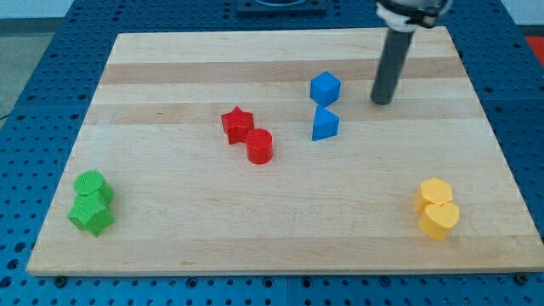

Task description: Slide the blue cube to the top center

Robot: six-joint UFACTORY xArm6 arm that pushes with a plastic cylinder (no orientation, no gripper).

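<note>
The blue cube (325,87) sits on the wooden board (170,212) right of centre, in the upper half. A second blue block (325,124), wedge-like in shape, lies just below it, nearly touching. My tip (382,102) is on the board to the right of the blue cube, a short gap away and slightly lower than the cube's middle. The dark rod rises from it toward the view's top.
A red star (238,125) and a red cylinder (259,146) sit together left of centre. A green cylinder (91,185) and green star (93,213) sit at the bottom left. Two yellow blocks (437,208) sit at the bottom right.
</note>
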